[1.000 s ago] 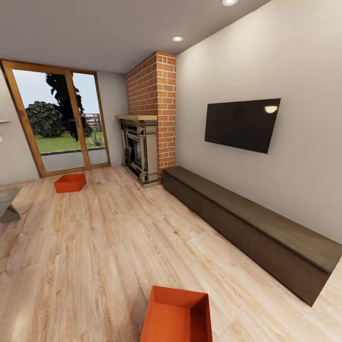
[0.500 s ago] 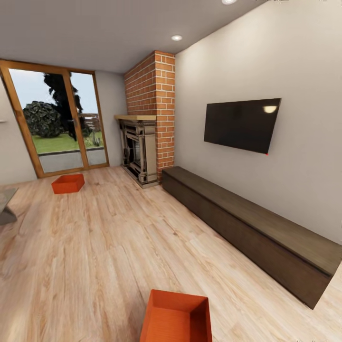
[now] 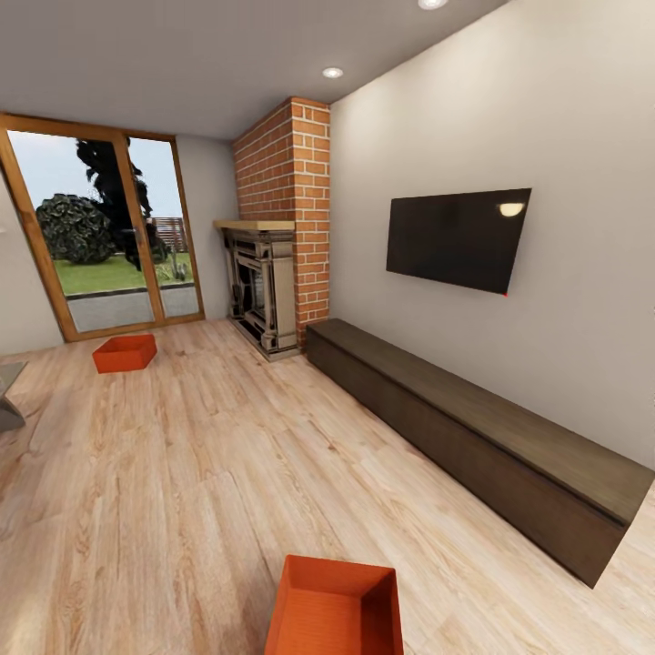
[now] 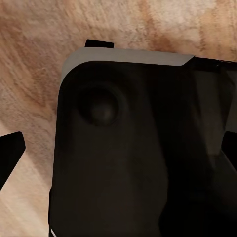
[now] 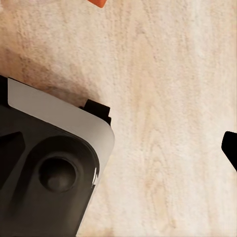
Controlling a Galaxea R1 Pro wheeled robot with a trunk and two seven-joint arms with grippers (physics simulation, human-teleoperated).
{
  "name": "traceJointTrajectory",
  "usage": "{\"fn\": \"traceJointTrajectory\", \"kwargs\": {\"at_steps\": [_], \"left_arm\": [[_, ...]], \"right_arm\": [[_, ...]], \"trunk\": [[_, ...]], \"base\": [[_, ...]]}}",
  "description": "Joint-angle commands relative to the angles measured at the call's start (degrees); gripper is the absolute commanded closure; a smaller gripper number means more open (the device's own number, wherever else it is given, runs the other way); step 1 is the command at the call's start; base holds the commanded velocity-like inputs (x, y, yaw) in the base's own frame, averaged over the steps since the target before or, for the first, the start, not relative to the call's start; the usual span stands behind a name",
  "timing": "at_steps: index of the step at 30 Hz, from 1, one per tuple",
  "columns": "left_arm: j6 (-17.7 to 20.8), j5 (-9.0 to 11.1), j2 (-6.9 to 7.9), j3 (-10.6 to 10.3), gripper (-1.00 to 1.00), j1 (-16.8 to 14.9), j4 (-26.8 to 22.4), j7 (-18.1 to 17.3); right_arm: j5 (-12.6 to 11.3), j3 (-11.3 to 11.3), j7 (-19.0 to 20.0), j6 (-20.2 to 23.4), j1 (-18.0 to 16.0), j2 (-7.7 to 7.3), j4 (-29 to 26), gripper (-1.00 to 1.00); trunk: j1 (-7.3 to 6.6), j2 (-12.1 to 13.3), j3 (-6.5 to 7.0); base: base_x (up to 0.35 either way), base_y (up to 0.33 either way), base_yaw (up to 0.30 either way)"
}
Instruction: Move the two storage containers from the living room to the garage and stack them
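Observation:
Two orange-red storage containers rest on the light wood plank floor of the living room. The near container [image 3: 335,608] lies at the bottom edge of the head view, open top up and partly cut off. The far container [image 3: 124,353] sits in front of the glass doors [image 3: 100,232]. In the right wrist view an orange corner of a container [image 5: 98,2] peeks in at the frame's edge. My left gripper [image 4: 118,155] is open above the dark robot base, with black fingertips [image 4: 10,150] far apart. One right fingertip [image 5: 230,148] shows over bare planks, holding nothing.
A long dark wooden bench [image 3: 473,432] runs along the right wall under a black TV [image 3: 455,238]. A brick fireplace [image 3: 273,264] stands in the far corner. A grey table corner [image 3: 7,396] pokes in at the left. Wood floor [image 3: 200,473] stretches between the containers.
The whole head view has shifted slightly, so the room's things sit a little further left in the picture. Neither container has moved on the floor.

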Motion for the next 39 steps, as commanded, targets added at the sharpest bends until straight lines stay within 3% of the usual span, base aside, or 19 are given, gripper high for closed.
{"fn": "traceJointTrajectory", "kwargs": {"at_steps": [1, 39], "left_arm": [[-0.2, 0.5, -0.01, 0.0, -1.00, 0.0, 0.1, -0.1], [-0.2, 0.5, 0.02, 0.0, -1.00, 0.0, 0.1, -0.1]], "right_arm": [[-0.6, 0.3, 0.3, -0.1, 0.0, -0.05, 0.0, -1.00], [-0.5, 0.6, 0.3, 0.0, 0.0, 0.09, 0.0, -1.00]], "trunk": [[0.00, 0.0, -0.06], [0.00, 0.0, -0.06]], "base": [[0.000, 0.000, 0.000], [0.000, 0.000, 0.000]]}}
